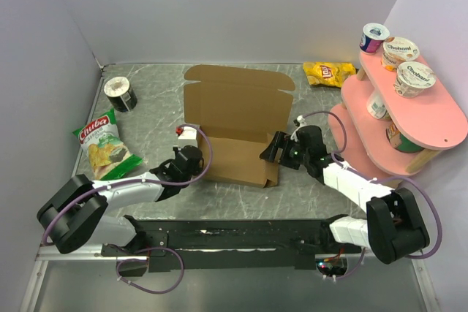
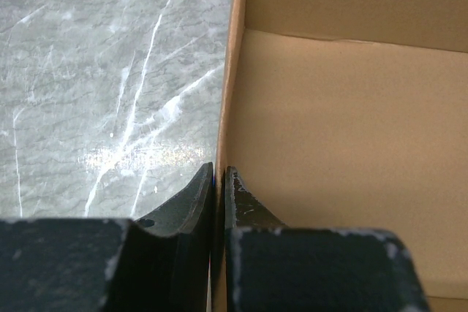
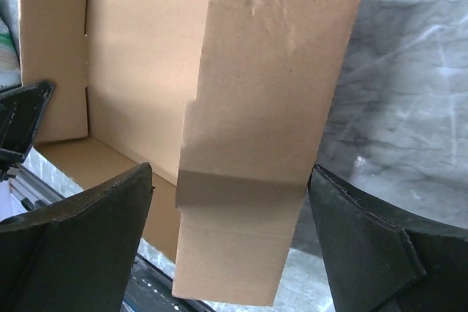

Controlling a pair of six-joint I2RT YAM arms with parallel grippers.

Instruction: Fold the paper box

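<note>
L pincer is clamped on the paper box, its fingers pinching the box's left side wall, one outside over the table, one inside. R pincer is spread wide w/ the box's right end flap standing btwn its fingers. The flap sits close to the finger at that view's right, but contact isn't clear. The box sits mid-table btwn the two arms, just past both pincers. It's plain brown unprinted cardboard, half erected: floor flat on the table, low front wall up, left wall up, back wall up. The lid panel is open and extends toward the far side, w/ small tabs at its corners. The right end flap has a crease across it and a step cut in one edge. Further left on the table: a green chip bag, then a black-and-white cylinder. Far right: a yellow chip bag and a pink three-tier shelf w/ yogurt cups.
</note>
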